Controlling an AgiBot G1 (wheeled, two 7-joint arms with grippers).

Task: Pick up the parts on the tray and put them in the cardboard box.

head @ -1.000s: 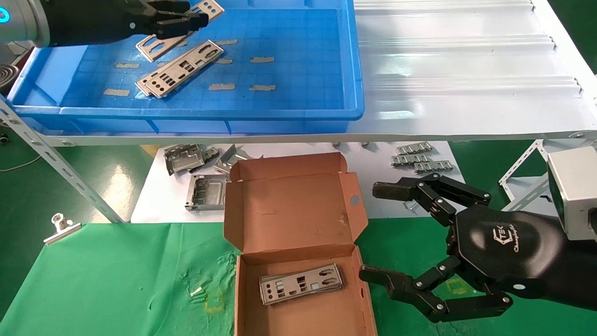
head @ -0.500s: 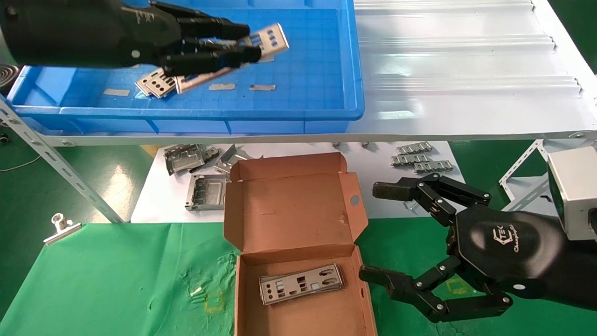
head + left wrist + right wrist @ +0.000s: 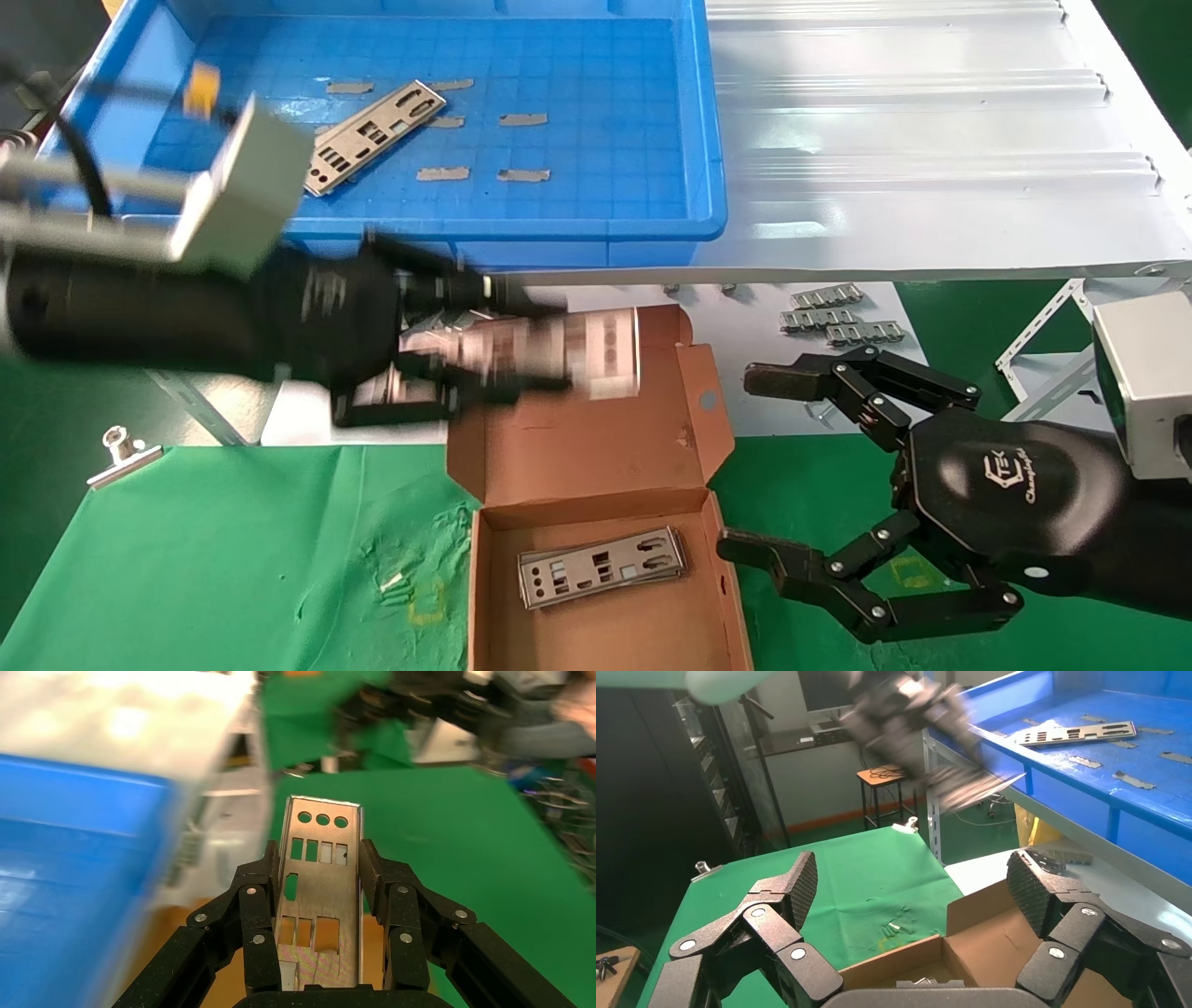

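Left gripper [image 3: 318, 903] clamps part [image 3: 316, 881] above cardboard box [image 3: 596, 429]; right gripper [image 3: 773, 466] agape beside.

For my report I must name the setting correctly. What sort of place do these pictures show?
Probably a factory or workshop packing station. A blue tray of punched metal plates sits on a metal-framed shelf, a cardboard box waits below it, and the left gripper, shut on a plate, carries it toward the box.

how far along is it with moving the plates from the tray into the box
Midway. Plates already lie in the box. The left gripper holds one plate over the box's lid. At least two plates remain in the tray. The right gripper waits open beside the box.
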